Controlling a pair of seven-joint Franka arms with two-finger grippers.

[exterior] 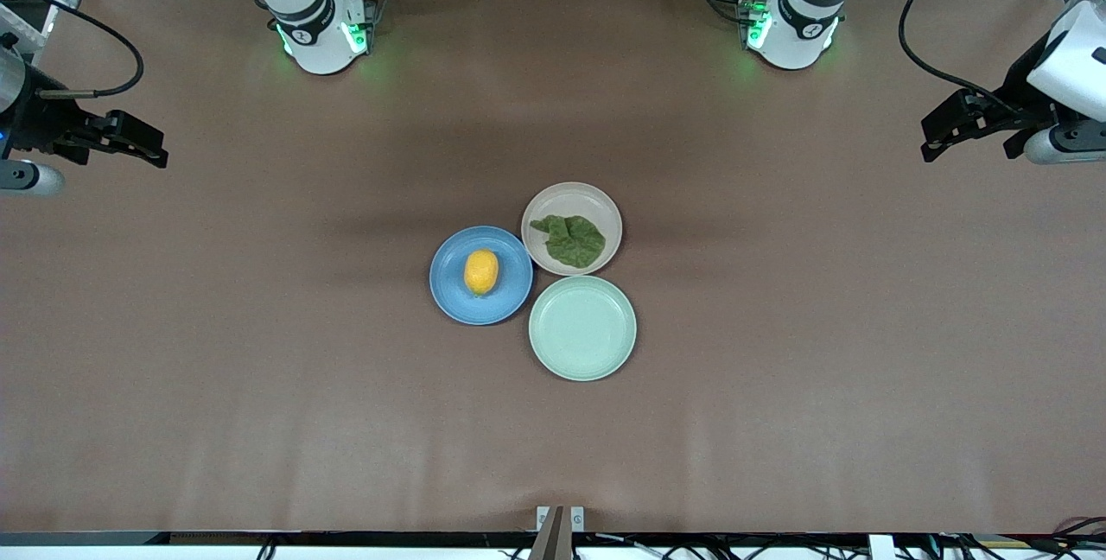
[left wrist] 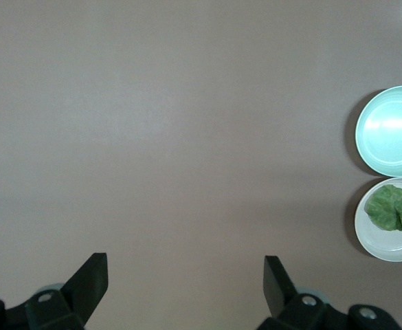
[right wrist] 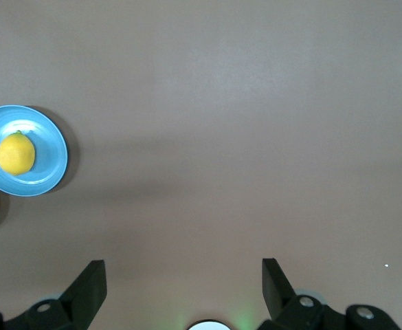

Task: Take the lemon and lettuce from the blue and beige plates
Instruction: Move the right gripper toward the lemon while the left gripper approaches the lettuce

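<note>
Three plates sit bunched together in the middle of the brown counter (exterior: 259,387), rims touching or nearly so. The lemon (exterior: 481,272) lies in the middle of the blue plate (exterior: 454,292), which is the one toward the right arm's end. Just beside it, a little farther from the front camera, the beige plate (exterior: 605,206) holds the lettuce (exterior: 570,239), a crinkled leaf lying flat and covering much of the plate's floor. The mint plate (exterior: 582,328) sits nearest the front camera, touching the other two, with nothing on it.

Both arms wait out at the ends of the counter, well apart from the plates. The right gripper (exterior: 138,143) hangs over the bare counter at its own end, fingers (right wrist: 89,285) spread wide with nothing between them; its wrist view catches the blue plate and lemon off at the edge. The left gripper (exterior: 946,130) hangs over the bare counter at its end, fingers (left wrist: 91,278) likewise spread wide around nothing, and its wrist view takes in the mint plate and the beige plate with the lettuce.
</note>
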